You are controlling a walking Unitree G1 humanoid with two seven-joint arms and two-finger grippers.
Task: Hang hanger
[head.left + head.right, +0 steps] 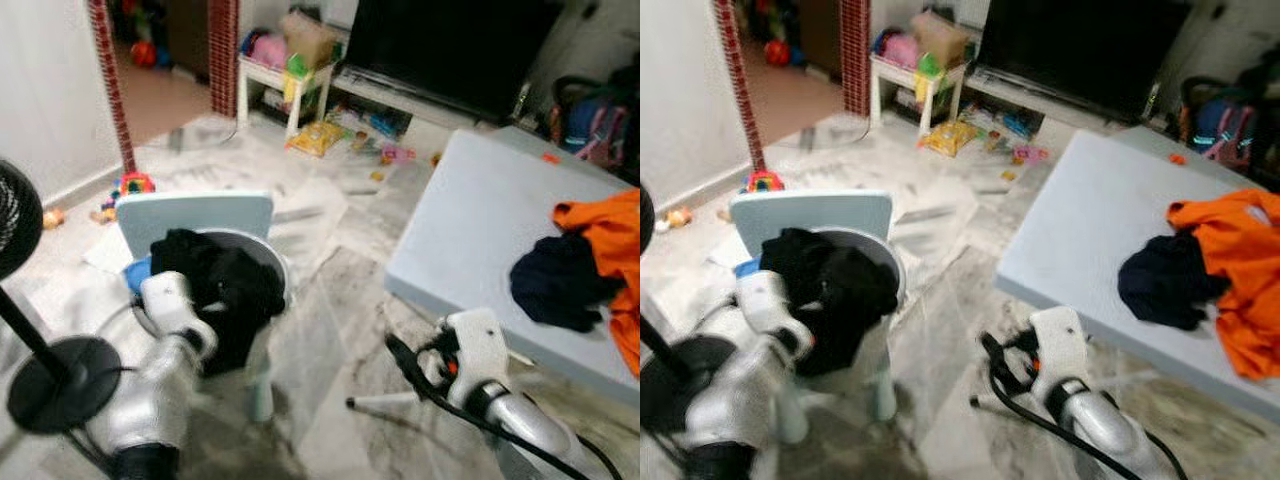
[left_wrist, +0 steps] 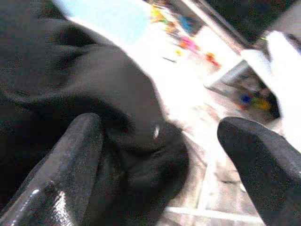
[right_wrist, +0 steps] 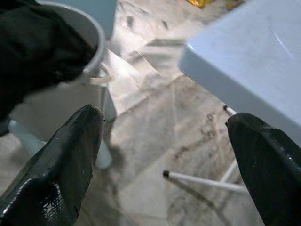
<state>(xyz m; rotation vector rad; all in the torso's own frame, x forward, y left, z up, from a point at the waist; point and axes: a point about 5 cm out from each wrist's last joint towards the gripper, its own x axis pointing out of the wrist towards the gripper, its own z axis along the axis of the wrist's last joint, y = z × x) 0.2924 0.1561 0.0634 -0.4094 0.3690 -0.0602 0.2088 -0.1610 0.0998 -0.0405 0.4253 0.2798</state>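
Right wrist view shows a white table leg on the floor beneath the pale table (image 3: 244, 61), between that right hand's (image 3: 167, 160) spread fingers. Left hand (image 2: 155, 155), spread, hovers at black clothing (image 1: 225, 285). Next, I judge: keep working at the clothing with the left hand.

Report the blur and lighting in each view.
Left eye view: soft motion blur, worst on the left arm; even daylight. Right eye view: the same. Left wrist view: black garment smeared, floor overexposed. Right wrist view: fingers out of focus, white table leg fairly crisp.
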